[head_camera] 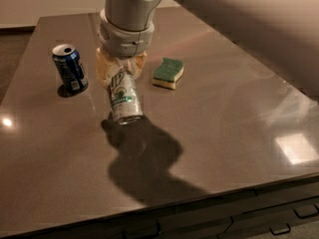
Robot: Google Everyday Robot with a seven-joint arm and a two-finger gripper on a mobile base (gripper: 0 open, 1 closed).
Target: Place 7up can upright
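Note:
The 7up can [123,96], silvery-white with a green logo, hangs tilted from my gripper [119,69] above the brown tabletop [224,128]. Its lower end points toward the camera and downward. My gripper is shut on the can's upper end; its cream-coloured fingers [103,68] flank the can. The grey wrist stands directly above the can. The can's shadow lies on the table just below and to the right.
A dark blue can [70,67] stands upright at the left of the gripper. A green and yellow sponge [168,73] lies to the right. The table's front edge runs along the bottom, with drawers below it.

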